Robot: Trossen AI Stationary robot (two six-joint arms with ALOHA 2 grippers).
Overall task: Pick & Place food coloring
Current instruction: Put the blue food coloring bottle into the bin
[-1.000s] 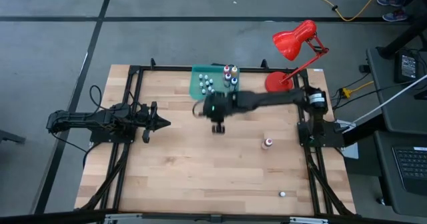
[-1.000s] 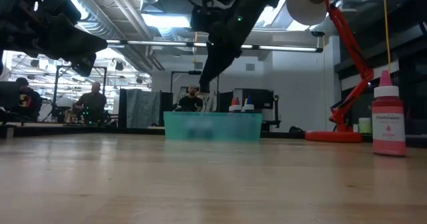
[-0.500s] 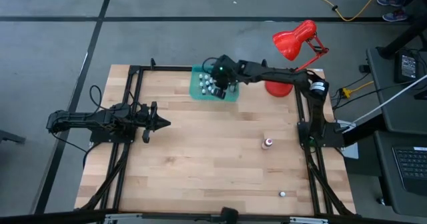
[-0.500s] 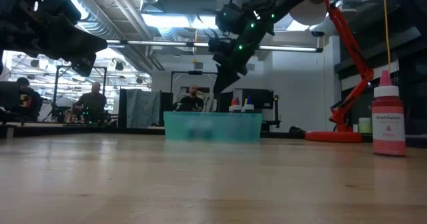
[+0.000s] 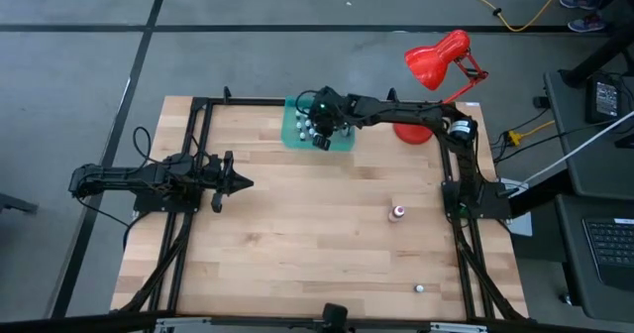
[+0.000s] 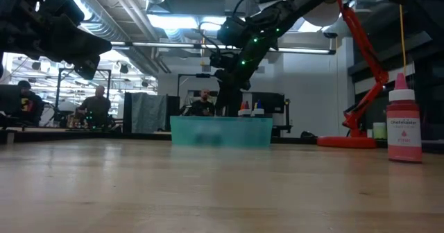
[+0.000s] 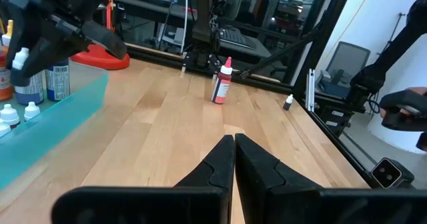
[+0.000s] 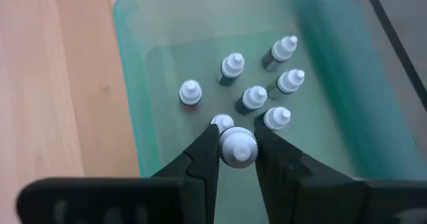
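The food coloring is a set of tiny bottles. Several white-capped ones stand in a green tray at the table's far middle. My right gripper hangs over the tray's near part, shut on one small white-capped bottle. A taller red bottle stands upright on the wood at the right, and a tiny white one stands near the front right. My left gripper waits shut above the table's left side, pointing level. My right gripper pinches the small bottle between its two fingers, just below its white cap. The fingers slant down from the table's right side. The bottle stays upright, cap up, above the tray among the other bottles; whether its base touches the tray is hidden.
A red desk lamp stands on its round base at the far right corner. A black frame runs round the table's edges. Bare wood lies between the tray and the front edge.
My right gripper has swung from above the table's middle toward the far edge, coming over the green tray. It has tipped further downward and sunk a little. Its fingers stay as they were.
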